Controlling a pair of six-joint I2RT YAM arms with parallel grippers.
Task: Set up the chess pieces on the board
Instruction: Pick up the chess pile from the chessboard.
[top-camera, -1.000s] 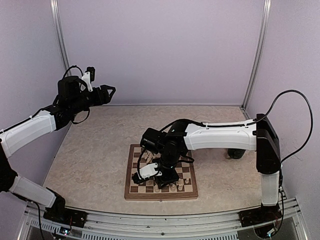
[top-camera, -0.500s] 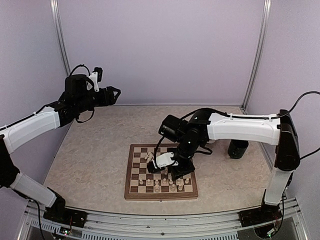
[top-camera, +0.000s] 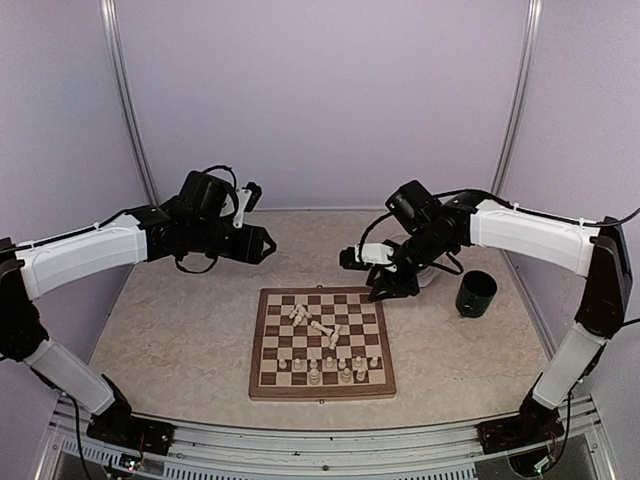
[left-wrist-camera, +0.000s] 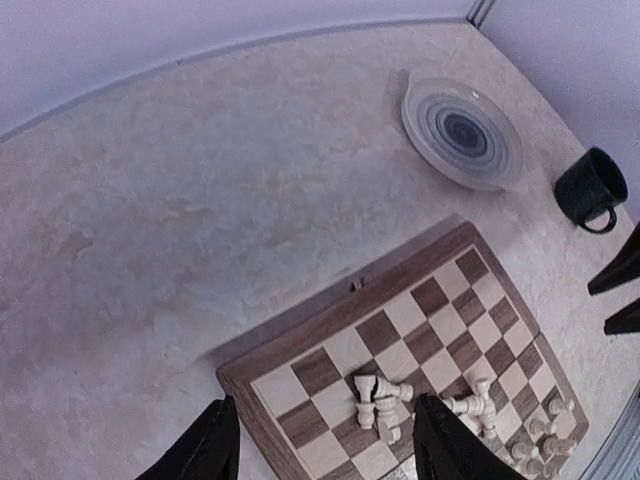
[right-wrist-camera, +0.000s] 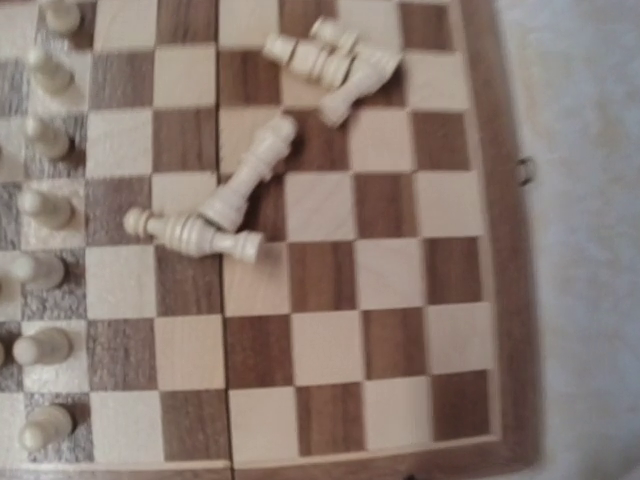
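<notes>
The board (top-camera: 258, 345) lies at the table's near middle. Several cream chess pieces (top-camera: 330, 370) stand on its two near rows. Several more lie toppled in two clumps mid-board (top-camera: 300, 314) (top-camera: 326, 331). My left gripper (top-camera: 264, 243) hovers beyond the board's far left corner, open and empty. Its fingers (left-wrist-camera: 210, 452) frame the left clump (left-wrist-camera: 381, 400). My right gripper (top-camera: 388, 290) hangs over the board's far right edge, open and empty. Its two fingers (left-wrist-camera: 618, 275) show apart in the left wrist view. The right wrist view shows the toppled pieces (right-wrist-camera: 245, 185) and standing pawns (right-wrist-camera: 45, 208), not its fingers.
A dark green mug (top-camera: 476, 293) stands right of the board; it also shows in the left wrist view (left-wrist-camera: 590, 188). A round grey-ringed plate (left-wrist-camera: 462, 130) lies beyond the board's far right corner, hidden under the right arm in the top view. Walls enclose the table.
My right gripper rose from the near rows and swung back to the board's far right edge. My left gripper came down and right, from near the left wall toward the board.
</notes>
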